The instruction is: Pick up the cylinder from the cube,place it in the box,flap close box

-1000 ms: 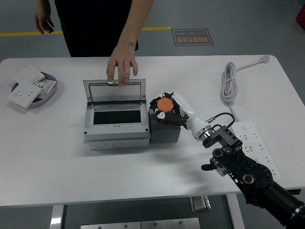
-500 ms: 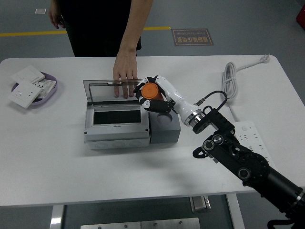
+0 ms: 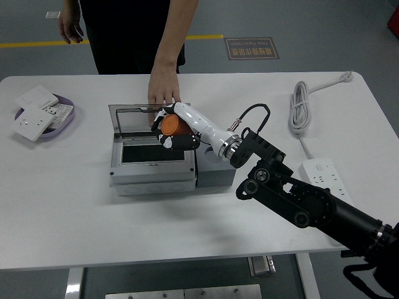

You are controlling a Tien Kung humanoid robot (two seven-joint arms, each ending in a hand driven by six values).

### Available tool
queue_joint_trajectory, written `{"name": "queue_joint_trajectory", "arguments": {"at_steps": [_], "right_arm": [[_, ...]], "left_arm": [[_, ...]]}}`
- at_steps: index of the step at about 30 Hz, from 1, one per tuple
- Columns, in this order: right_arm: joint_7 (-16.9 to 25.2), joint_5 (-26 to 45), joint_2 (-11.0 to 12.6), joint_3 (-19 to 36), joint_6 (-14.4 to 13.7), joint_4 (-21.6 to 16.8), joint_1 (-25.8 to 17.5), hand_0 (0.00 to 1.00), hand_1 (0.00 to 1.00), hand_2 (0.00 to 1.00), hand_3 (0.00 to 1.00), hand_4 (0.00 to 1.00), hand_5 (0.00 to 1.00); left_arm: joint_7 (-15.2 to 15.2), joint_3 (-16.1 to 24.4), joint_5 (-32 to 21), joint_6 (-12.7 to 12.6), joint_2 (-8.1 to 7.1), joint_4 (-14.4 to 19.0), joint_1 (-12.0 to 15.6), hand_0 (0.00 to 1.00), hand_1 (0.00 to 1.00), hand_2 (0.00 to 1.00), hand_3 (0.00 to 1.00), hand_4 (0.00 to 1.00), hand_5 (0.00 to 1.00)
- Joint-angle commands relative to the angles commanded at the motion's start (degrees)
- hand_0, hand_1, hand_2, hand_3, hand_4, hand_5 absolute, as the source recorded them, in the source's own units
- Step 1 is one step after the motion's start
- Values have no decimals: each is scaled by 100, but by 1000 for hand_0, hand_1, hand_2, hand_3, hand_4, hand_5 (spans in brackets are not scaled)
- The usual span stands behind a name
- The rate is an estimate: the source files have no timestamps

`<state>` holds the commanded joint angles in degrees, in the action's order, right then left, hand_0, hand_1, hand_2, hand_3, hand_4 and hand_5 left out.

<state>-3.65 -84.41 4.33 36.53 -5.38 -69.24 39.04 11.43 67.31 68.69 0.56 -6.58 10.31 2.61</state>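
Observation:
My right hand point(image 3: 171, 129) is shut on the orange cylinder point(image 3: 169, 126) and holds it above the open grey box point(image 3: 151, 168), over the right part of its dark opening. The box's clear lid point(image 3: 134, 121) stands open at the back. A person's hand point(image 3: 163, 92) is behind the lid. The dark grey cube point(image 3: 215, 172) stands against the box's right side, its top bare and partly hidden by my forearm. My left arm is out of view.
A purple tray point(image 3: 62, 118) with white wall sockets sits at the far left. A coiled white cable point(image 3: 302, 107) and a white power strip point(image 3: 326, 176) lie at the right. The person stands at the table's far side.
My right hand lifted the orange cylinder off the cube and carried it left, to above the box opening. The person's hand moved from the lid's edge to behind the lid.

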Motion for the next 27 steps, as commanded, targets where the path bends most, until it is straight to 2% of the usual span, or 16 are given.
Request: {"name": "queue_joint_trajectory", "arguments": {"at_steps": [8, 9, 14, 15, 19, 20, 21, 26, 27], "right_arm": [[-645, -60, -67, -434, 166, 64, 507, 2, 243, 407, 379, 79, 2], [-725, -105, -74, -476, 183, 78, 569, 8, 263, 416, 399, 170, 2], [-1269, -317, -167, -629, 468, 169, 839, 8, 263, 416, 399, 170, 2], [-1377, -351, -190, -646, 541, 193, 878, 28, 284, 419, 409, 248, 2], [-1847, -462, -281, -697, 792, 286, 1012, 28, 284, 419, 409, 248, 2], [-1954, -466, -307, -709, 816, 308, 1038, 28, 284, 419, 409, 248, 2], [-2034, -470, -331, -716, 823, 327, 1059, 34, 302, 427, 413, 345, 11], [-2322, -515, -424, -746, 803, 416, 1137, 34, 302, 427, 413, 345, 11], [-2353, -508, -433, -751, 798, 430, 1145, 38, 307, 448, 426, 378, 15]], "left_arm": [[41, 117, 123, 0, -39, 0, -6, 600, 580, 590, 581, 640, 200], [41, 128, 133, -1, -46, 0, -12, 600, 581, 591, 582, 642, 201], [55, 164, 186, 4, -73, 0, -19, 600, 581, 591, 582, 642, 201], [57, 171, 194, 4, -76, 0, -20, 600, 581, 591, 582, 642, 201], [59, 184, 220, 9, -82, 0, -25, 600, 581, 591, 582, 642, 201], [59, 188, 226, 9, -83, 0, -27, 600, 581, 591, 582, 642, 201], [59, 192, 233, 10, -85, 0, -28, 600, 581, 591, 582, 643, 203], [64, 214, 269, 13, -98, 0, -32, 600, 581, 591, 582, 643, 203], [65, 220, 276, 13, -101, 0, -33, 600, 581, 590, 581, 643, 205]]}}
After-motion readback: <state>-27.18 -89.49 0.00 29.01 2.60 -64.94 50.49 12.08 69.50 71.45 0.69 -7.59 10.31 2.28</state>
